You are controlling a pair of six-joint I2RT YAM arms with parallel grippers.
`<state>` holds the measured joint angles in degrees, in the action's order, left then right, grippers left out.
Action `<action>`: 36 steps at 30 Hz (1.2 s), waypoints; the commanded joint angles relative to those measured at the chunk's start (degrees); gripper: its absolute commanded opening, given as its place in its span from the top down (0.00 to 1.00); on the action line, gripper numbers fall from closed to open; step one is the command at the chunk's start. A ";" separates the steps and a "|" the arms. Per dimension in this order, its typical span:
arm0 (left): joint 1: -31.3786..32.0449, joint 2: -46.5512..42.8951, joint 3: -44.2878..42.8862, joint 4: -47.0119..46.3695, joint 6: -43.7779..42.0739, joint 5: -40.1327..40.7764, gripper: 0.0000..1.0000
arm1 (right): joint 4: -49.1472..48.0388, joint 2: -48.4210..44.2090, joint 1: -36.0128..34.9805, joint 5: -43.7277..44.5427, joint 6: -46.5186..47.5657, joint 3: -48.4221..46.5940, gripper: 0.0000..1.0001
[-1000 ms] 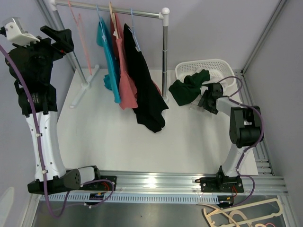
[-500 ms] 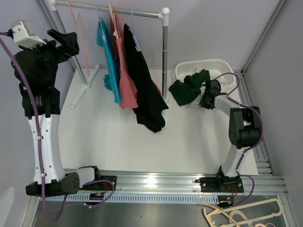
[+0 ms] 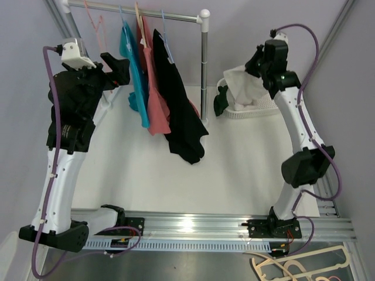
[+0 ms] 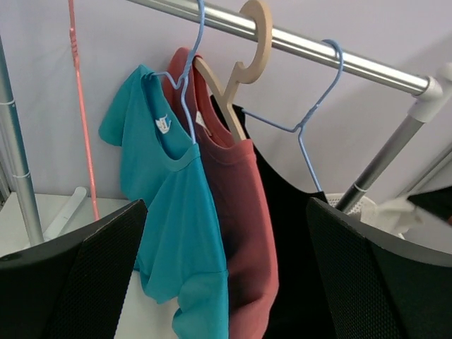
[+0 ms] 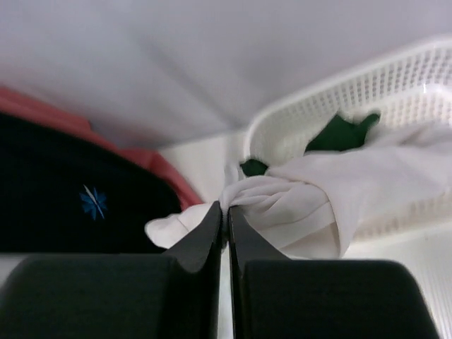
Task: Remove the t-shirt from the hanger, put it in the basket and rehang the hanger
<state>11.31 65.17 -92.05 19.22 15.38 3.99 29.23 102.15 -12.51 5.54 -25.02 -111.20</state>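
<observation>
Rail and basket colours
Teal cotton t-shirt (image 4: 180, 233), brick-red t-shirt (image 4: 247, 226), black shirt (image 4: 289, 240); white lattice plastic basket (image 5: 339, 99), white cloth (image 5: 304, 205), dark-green garment (image 5: 342, 134).

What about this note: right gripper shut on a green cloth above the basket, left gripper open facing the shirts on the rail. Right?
Wrong colour: the right wrist view shows the right gripper shut on a white cloth, not a green one. The rest holds: it is above the basket, and the left gripper is open facing the shirts on the rail.

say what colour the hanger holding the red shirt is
Tan hanger, clearest in the left wrist view.
</observation>
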 commanded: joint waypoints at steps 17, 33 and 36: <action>-0.06 18.32 -10.60 2.23 -4.39 4.62 0.01 | 2.24 31.27 13.57 -7.12 0.05 -24.87 0.87; -0.06 28.95 -26.77 -1.65 -7.64 6.91 0.04 | -5.32 20.64 13.22 -2.90 1.90 0.61 0.00; -0.06 33.17 -34.40 2.13 -8.34 7.17 0.17 | -8.05 17.13 13.13 -3.26 1.46 6.33 0.01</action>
<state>11.44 95.20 -120.95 19.33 9.15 10.81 25.80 126.32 0.84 1.76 -23.40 -107.66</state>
